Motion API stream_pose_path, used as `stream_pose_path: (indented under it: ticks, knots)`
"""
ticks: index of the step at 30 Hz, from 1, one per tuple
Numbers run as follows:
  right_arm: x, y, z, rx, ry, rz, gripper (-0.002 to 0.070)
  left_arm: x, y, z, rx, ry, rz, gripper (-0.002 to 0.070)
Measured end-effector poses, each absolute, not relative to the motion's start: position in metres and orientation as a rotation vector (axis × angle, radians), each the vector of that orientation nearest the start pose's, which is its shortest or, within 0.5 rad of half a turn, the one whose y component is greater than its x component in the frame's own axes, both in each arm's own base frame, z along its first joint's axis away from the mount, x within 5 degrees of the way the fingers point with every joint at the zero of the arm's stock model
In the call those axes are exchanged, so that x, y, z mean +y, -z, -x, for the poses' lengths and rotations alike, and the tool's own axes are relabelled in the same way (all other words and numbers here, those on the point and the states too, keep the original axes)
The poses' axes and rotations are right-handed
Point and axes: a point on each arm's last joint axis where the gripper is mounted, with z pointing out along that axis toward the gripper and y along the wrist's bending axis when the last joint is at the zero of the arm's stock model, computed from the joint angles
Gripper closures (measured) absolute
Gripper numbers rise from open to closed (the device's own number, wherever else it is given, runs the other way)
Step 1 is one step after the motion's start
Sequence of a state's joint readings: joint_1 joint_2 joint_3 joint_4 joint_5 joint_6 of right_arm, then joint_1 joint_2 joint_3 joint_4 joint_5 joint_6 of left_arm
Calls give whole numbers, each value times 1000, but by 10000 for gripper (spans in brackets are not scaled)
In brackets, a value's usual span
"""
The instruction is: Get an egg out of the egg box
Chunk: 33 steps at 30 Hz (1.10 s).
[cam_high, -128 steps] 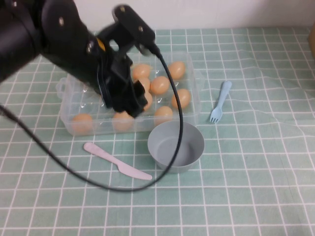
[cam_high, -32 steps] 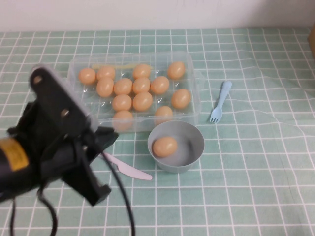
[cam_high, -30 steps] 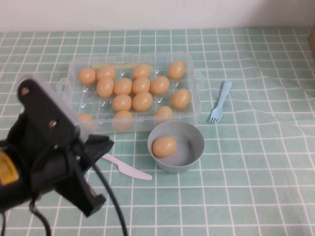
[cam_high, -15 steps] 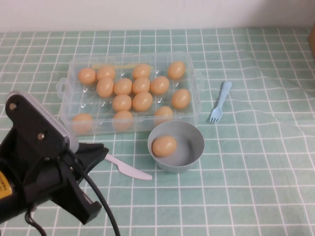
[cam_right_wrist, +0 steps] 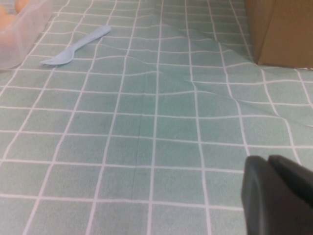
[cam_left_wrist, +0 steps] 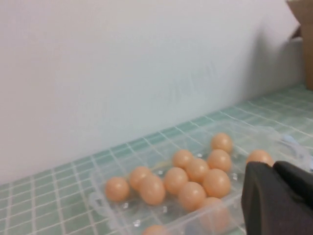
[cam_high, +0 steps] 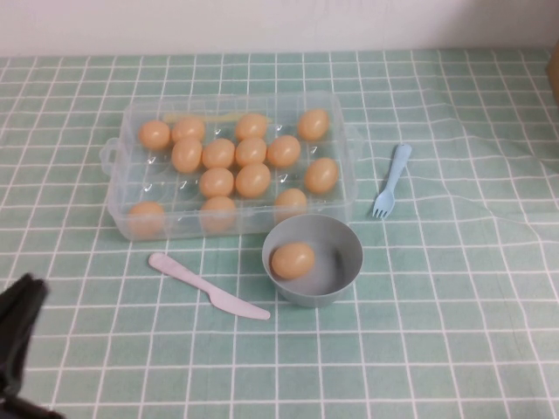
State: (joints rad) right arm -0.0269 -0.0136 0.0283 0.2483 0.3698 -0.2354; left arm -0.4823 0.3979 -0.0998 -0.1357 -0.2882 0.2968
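Note:
The clear plastic egg box (cam_high: 342,179) stands at the back middle of the table and holds several orange-tan eggs (cam_high: 251,180). One egg (cam_high: 293,260) lies in the round grey-blue bowl (cam_high: 351,262) just in front of the box. My left gripper (cam_left_wrist: 275,167) is shut and empty, drawn back near the table's front left; only a dark part of that arm (cam_high: 17,340) shows in the high view. Its wrist view looks at the box (cam_left_wrist: 105,213) and its eggs (cam_left_wrist: 196,170). My right gripper (cam_right_wrist: 270,160) is shut and empty, low over the cloth at the right, outside the high view.
A pink plastic knife (cam_high: 208,285) lies left of the bowl. A light blue fork (cam_high: 390,179) lies right of the box and shows in the right wrist view (cam_right_wrist: 78,45). A cardboard box (cam_right_wrist: 283,29) stands at the far right. The green checked cloth is wrinkled at the right.
My left arm has pulled back toward the front left, almost out of the high view. The egg in the bowl has just been put there; the box has not moved.

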Motion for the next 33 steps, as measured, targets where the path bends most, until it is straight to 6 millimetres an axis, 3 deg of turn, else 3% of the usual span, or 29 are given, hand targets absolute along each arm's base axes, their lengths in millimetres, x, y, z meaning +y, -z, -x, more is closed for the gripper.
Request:
stream_pose_path:
  ticks: [4,10,24,33]
  knots:
    - [7,-172,-53,1857,-62,40,694,-22,-225,-70,1371,151,-306,677]
    - [7,-172,-53,1857,-62,40,694,-10,-217,-57,1367,71,-198,677]
    - [7,-172,-53,1857,-62,40,694,-8,-175,-53,1820,21,-226,677]
    - [7,-172,-53,1857,-62,40,694,-9,-172,-52,1855,18,-236,677]
